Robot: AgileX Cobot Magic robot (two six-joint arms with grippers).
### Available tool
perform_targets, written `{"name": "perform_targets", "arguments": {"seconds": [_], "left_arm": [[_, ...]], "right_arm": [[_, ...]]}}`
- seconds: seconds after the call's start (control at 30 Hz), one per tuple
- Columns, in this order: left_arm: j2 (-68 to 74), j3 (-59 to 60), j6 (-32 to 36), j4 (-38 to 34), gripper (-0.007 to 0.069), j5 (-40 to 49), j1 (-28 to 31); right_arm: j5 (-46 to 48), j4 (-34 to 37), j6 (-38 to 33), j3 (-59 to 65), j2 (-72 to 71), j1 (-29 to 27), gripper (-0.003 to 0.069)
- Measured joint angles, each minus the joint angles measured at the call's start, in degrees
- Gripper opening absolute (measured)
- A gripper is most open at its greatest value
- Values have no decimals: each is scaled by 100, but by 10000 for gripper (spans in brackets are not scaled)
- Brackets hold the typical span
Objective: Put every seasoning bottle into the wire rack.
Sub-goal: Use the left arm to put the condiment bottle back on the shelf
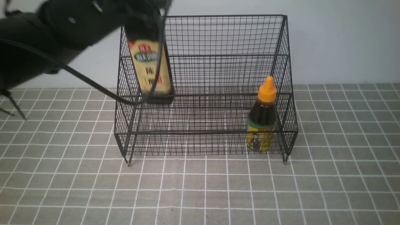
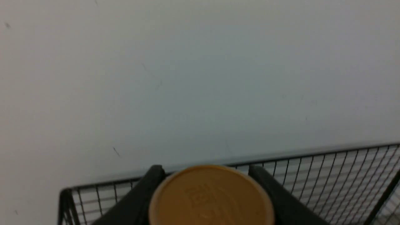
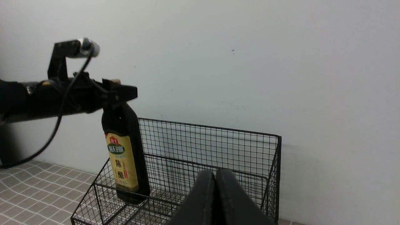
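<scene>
My left gripper (image 1: 144, 14) is shut on the neck of the tall seasoning bottle (image 1: 151, 70), which has a beige label and dark liquid. It hangs upright inside the left end of the black wire rack (image 1: 218, 37), base at the upper tier's level; whether it rests there I cannot tell. In the left wrist view its gold cap (image 2: 207, 200) sits between the two black fingers (image 2: 150, 190). The short seasoning bottle (image 1: 262, 122), orange-capped, stands in the lower tier at the right. The right gripper (image 3: 215, 172) is shut and empty, in front of the rack, out of the front view.
The rack stands on a grey tiled mat (image 1: 200, 193) against a pale wall (image 1: 343, 40). A black cable (image 1: 90, 82) from the left arm runs down across the rack's left side. Tiled surface shows in front of and beside the rack.
</scene>
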Motion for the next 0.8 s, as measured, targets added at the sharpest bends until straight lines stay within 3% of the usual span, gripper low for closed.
{"name": "perform_targets", "arguments": {"seconds": [0.23, 0.53, 0.8], "left_arm": [[509, 0, 113, 8, 301, 494, -1], [565, -43, 238, 24, 304, 463, -8], [408, -49, 868, 30, 460, 791, -8]], "right_arm": [[-21, -27, 0, 0, 0, 0, -14], [-34, -27, 0, 0, 0, 0, -15], [-34, -27, 0, 0, 0, 0, -15]]}}
